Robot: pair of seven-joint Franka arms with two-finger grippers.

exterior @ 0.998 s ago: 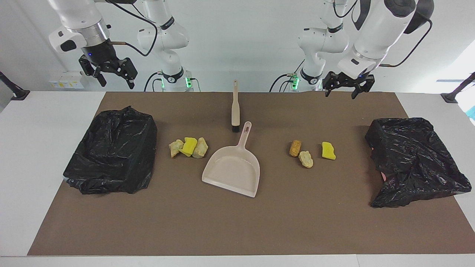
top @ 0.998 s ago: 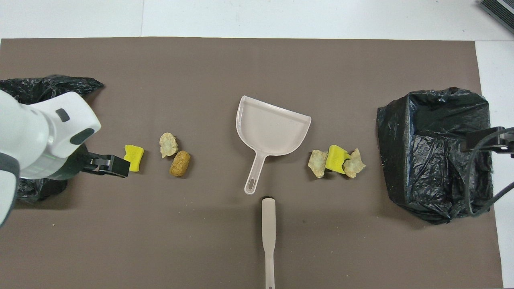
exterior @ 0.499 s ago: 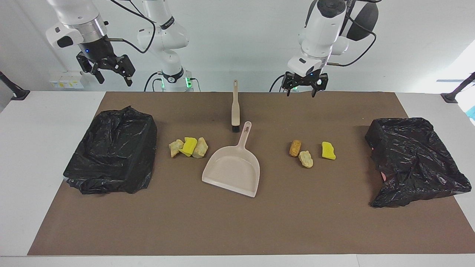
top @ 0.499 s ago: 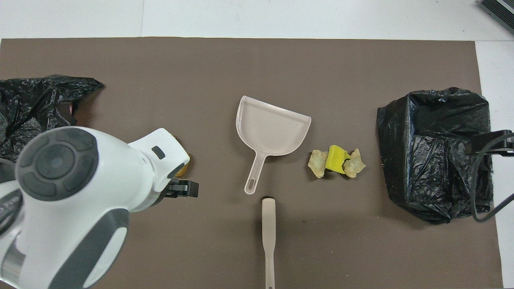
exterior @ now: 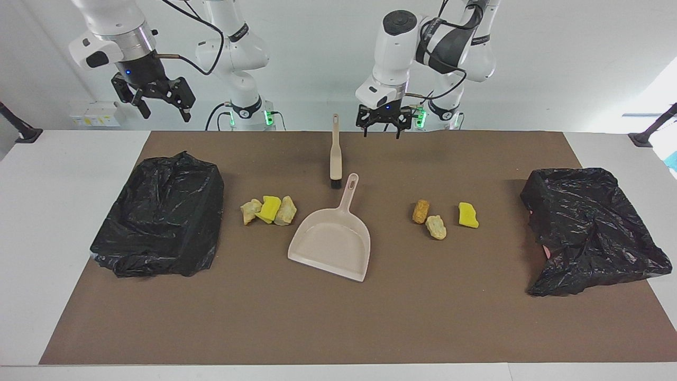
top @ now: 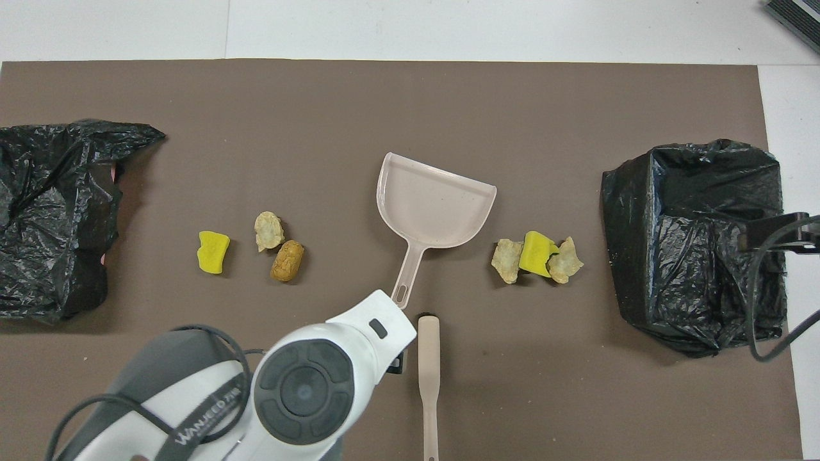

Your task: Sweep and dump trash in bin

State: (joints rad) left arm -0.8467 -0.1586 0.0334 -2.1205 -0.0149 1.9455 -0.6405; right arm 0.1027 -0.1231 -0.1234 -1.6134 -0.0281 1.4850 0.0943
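Over the robots' edge of the brown mat (exterior: 338, 317), just beside the brush (exterior: 335, 153) toward the left arm's end of the worktop (exterior: 47, 211), our left hand (exterior: 381, 127) hangs in the air with its fingers spread and nothing between them. From overhead its wrist hides the fingers. Our right hand (exterior: 161, 103) waits high over the robots' edge of the worktop, near the black-bagged bin (exterior: 158, 217) at the right arm's end, released and empty.

We see the brush lying flat, handle toward the robots, bristles just short of the handle of the pale pink dustpan (exterior: 333, 238). The dustpan lies at mid-mat with its mouth away from the robots.

We find the trash in two clusters on the mat, either side of the dustpan. Toward the right arm's end, a yellow chunk (exterior: 270, 208) sits pressed between two tan chunks (exterior: 285, 211). Toward the left arm's end lie an orange-brown chunk (exterior: 421, 210), a tan piece (exterior: 436, 227) touching it, and a second yellow chunk (exterior: 468, 215) a little apart. A second black-bagged bin (exterior: 592, 227) slumps at the left arm's end.
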